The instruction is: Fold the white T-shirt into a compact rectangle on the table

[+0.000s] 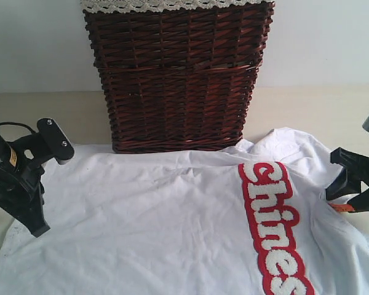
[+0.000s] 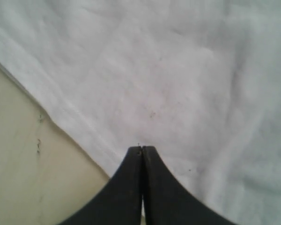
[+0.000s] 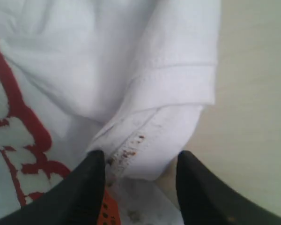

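I see the beige counter (image 1: 320, 104) with the white T-shirt (image 1: 160, 221) spread flat across its near half and the wicker basket (image 1: 178, 80) at its far edge. Only my left wrist view shows the left tool (image 2: 142, 149) pinched closed, empty, beside the hem (image 2: 61, 112). Only the right wrist view shows the right tool (image 3: 140, 157), jaws parted astride a sleeve (image 3: 178, 84).

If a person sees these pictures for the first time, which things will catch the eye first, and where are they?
First the red band with fuzzy white letters, running down the right part of the white T-shirt that lies spread on the table. Next the dark wicker basket, standing behind the shirt at the middle. The right gripper has its jaws apart around a hemmed fold of the shirt.
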